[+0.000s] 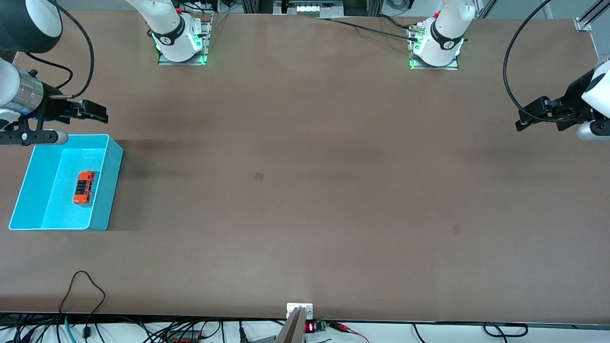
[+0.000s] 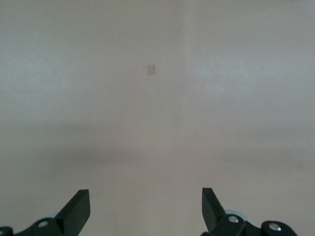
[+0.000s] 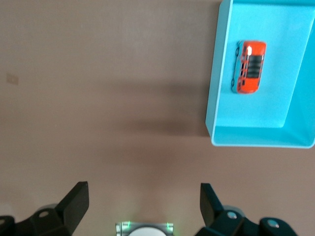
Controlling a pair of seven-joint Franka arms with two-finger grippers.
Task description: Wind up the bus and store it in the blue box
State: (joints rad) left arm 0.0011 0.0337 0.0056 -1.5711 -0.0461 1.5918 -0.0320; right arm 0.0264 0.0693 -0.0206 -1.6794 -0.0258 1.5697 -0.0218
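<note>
**Already stowed: bus in blue box, both grippers empty**

Currently the bus (image 1: pixel 84 188) lies on the floor of the blue box (image 1: pixel 109 190), which stands on the counter (image 1: pixel 305 190) at the right arm's end. The bus's long axis runs roughly parallel to the box's long walls, and it sits close to the wall facing the middle of the counter.

The right gripper (image 1: pixel 90 112) hovers above the counter just beside the box's rim nearest the robot bases, fingers spread wide and holding nothing. It is by far the nearer gripper.

The left gripper (image 1: pixel 536 116) waits over the counter's left-arm end, well apart from the box, likewise wide open and empty.

Whether the bus has been wound cannot be determined (no winding mechanism is visible). By appearance, storage is complete.
</note>
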